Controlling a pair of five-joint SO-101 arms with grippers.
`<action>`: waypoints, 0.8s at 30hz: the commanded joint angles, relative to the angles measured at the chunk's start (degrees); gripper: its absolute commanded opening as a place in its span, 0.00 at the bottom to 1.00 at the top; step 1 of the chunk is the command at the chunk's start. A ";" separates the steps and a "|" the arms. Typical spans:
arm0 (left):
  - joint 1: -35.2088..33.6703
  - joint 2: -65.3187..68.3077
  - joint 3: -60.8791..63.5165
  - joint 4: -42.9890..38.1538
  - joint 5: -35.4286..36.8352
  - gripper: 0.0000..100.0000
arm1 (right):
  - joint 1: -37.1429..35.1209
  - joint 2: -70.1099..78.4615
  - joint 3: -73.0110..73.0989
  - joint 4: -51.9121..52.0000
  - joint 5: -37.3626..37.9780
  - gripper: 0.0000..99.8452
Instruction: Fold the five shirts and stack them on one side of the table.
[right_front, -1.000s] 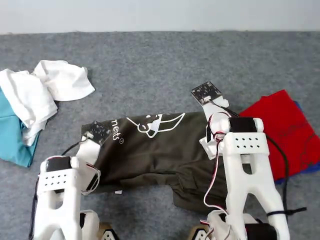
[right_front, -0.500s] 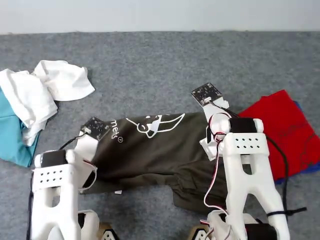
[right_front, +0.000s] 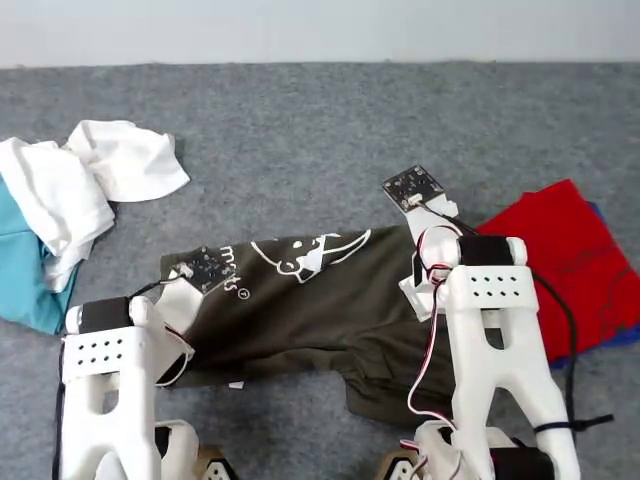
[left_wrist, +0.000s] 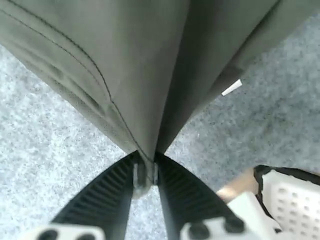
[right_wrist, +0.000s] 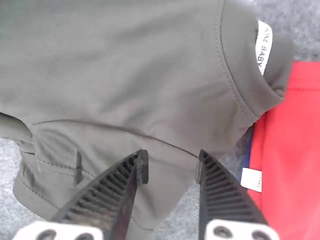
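Observation:
A dark olive shirt (right_front: 320, 300) with a white print lies spread across the middle of the table. My left gripper (left_wrist: 145, 175) is shut on a pinched fold at the shirt's left edge, and the cloth (left_wrist: 150, 75) hangs up from it. From above, that gripper (right_front: 167, 366) sits at the shirt's left side. My right gripper (right_wrist: 171, 167) stands open just above the olive shirt (right_wrist: 125, 75) near its collar, at the shirt's right edge (right_front: 428, 245). A folded red shirt (right_front: 565, 260) lies at the right on a blue one (right_front: 622, 335).
A crumpled white shirt (right_front: 90, 175) and a teal shirt (right_front: 25, 270) lie at the far left. Grey carpet-like table surface (right_front: 320, 130) stretches open behind the olive shirt. The red shirt (right_wrist: 290, 150) lies right beside the right gripper.
The left gripper shifted slightly left and nearer, pulling the olive shirt's left edge along; the white print has tilted. The right arm has stayed still.

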 joint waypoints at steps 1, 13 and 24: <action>-0.53 -0.70 0.22 -5.98 -0.44 0.01 | -0.40 -2.15 -0.35 1.63 -0.53 0.17; -2.99 -0.70 10.24 -17.23 -0.44 0.02 | -1.80 -2.15 -0.44 5.85 -0.18 0.17; -11.34 -0.70 10.33 -20.04 -0.53 0.02 | -1.80 -1.63 1.32 4.00 -0.26 0.17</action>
